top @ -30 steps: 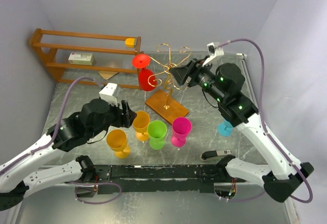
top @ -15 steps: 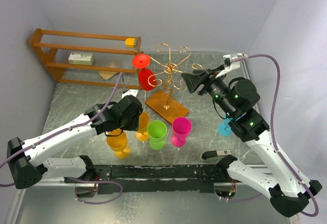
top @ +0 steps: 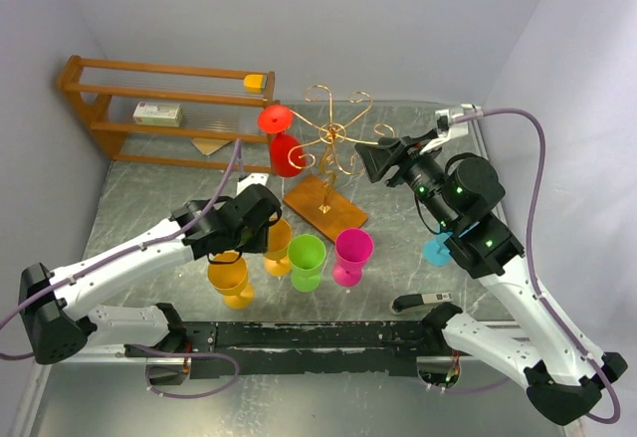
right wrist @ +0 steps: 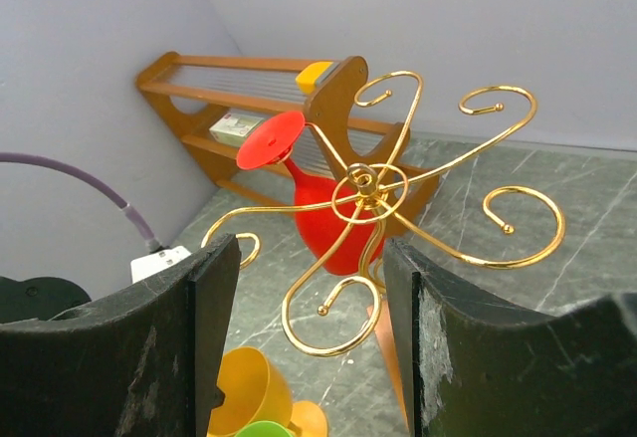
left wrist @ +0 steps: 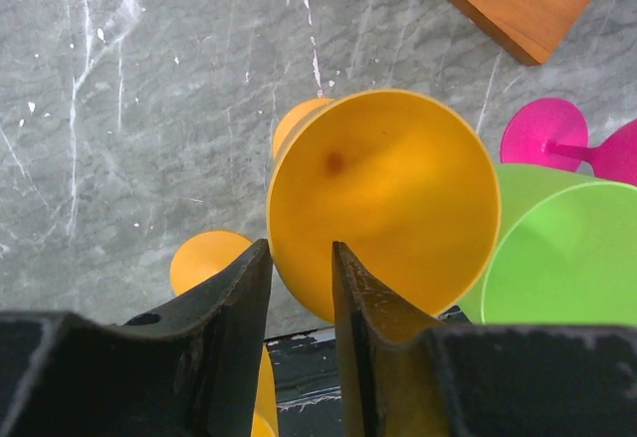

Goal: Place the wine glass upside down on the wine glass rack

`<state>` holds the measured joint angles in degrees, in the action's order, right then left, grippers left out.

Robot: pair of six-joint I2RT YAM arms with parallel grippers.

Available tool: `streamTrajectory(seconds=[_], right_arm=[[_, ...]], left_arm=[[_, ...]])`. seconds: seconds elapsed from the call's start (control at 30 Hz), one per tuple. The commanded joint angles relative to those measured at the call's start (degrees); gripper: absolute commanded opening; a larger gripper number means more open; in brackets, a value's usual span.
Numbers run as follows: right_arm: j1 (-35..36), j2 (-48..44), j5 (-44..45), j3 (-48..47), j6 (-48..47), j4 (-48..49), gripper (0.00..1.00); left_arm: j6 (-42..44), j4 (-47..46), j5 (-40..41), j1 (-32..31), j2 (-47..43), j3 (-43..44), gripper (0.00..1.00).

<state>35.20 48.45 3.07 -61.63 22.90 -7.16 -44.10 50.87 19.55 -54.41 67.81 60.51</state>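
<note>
Left tool (left wrist: 300,250), closing, straddles the orange wine glass (left wrist: 383,193) rim at lower centre of frame. I would seat it deeper before clenching, clear of the green glass (left wrist: 567,258). Right tool (right wrist: 311,248) released.

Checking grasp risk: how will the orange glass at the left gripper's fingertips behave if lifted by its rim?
The orange glass looks like smooth, thin plastic: probably light, but slippery. Wide bowl over a smaller foot suggests it tips easily; the green glass crowds it.
</note>
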Motion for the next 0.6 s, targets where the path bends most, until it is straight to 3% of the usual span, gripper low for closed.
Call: streamTrajectory(seconds=[0.0, 0.27, 0.57], right_arm=[[-0.2, -1.1, -0.5, 0.4, 0.6, 1.6, 0.59], [-0.2, -3.2, -1.4, 2.6, 4.5, 4.3, 0.59], [-0.2, -3.7, -3.0, 3.4, 9.7, 6.2, 0.59]], left_arm=[[-3.2, 3.0, 2.2, 0.6, 2.5, 3.2, 0.39], [-2.7, 4.3, 5.0, 1.0, 3.0, 6.8, 0.08], [-0.1, 9.3, 9.7, 0.9, 2.6, 14.2, 0.07]])
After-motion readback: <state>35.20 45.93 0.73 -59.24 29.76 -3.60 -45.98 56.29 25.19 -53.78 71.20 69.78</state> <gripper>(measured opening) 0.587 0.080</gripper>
